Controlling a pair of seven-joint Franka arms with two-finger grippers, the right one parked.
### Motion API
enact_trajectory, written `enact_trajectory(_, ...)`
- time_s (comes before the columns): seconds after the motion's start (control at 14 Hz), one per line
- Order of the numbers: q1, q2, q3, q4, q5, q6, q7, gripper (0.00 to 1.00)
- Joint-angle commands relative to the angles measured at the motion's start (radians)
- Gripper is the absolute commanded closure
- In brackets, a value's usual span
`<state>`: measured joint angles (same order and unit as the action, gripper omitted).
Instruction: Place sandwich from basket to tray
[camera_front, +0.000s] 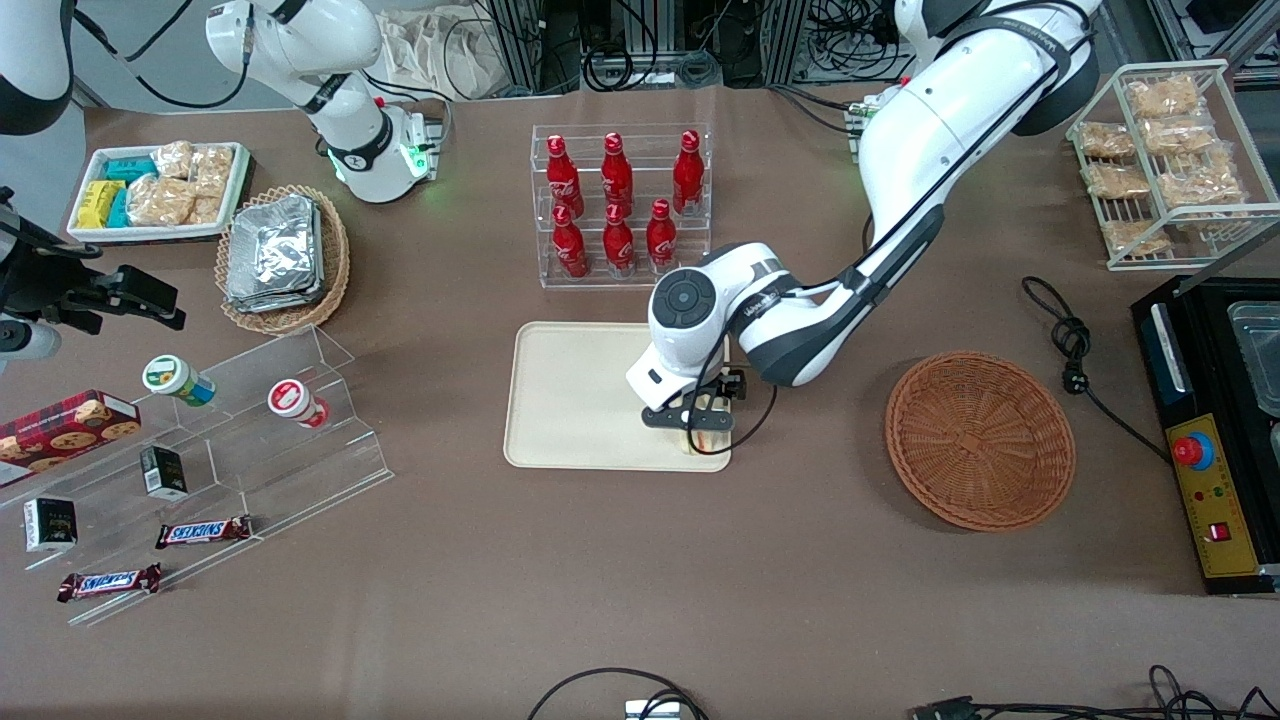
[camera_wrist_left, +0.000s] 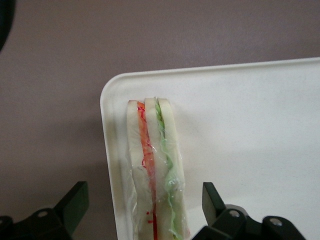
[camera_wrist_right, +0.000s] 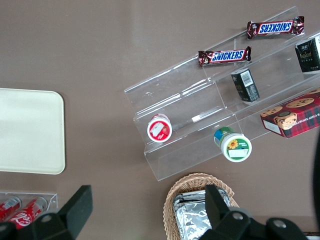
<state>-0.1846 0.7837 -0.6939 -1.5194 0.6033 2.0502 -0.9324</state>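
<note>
Front: gripper (camera_front: 704, 420) over tray (camera_front: 570, 400) corner nearest basket (camera_front: 980, 440); basket bare.
Left wrist: sandwich (camera_wrist_left: 155, 170) stands on edge on tray (camera_wrist_left: 250, 140) by rim; jaws spread, clear either side, apparently released.

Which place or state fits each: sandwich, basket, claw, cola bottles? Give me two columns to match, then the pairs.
1. sandwich
2. basket
3. claw
4. cola bottles

A. open, straddling the sandwich over the tray
B. in a clear rack, farther from the front camera than the tray
C. standing on edge on the tray, near a corner
D. empty, toward the working arm's end

Pairs: 1-C, 2-D, 3-A, 4-B
</note>
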Motion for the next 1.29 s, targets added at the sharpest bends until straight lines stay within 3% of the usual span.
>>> enact_trajectory(0.0,0.007,-0.072,-0.001,-0.008,0.000,-0.030,-0.016,0.00)
enact_trajectory(0.64,0.037,-0.185,-0.001,0.099,-0.014,-0.116,0.087,0.00)
enact_trajectory(0.71,0.051,-0.225,0.023,0.097,-0.067,-0.119,0.148,0.00)
enact_trajectory(0.86,0.056,-0.302,0.143,0.091,-0.280,-0.119,0.269,0.00)
enact_trajectory(0.93,0.066,-0.331,0.195,0.085,-0.342,-0.122,0.329,0.00)
enact_trajectory(1.21,0.131,-0.480,0.364,-0.014,-0.494,-0.116,0.564,0.00)
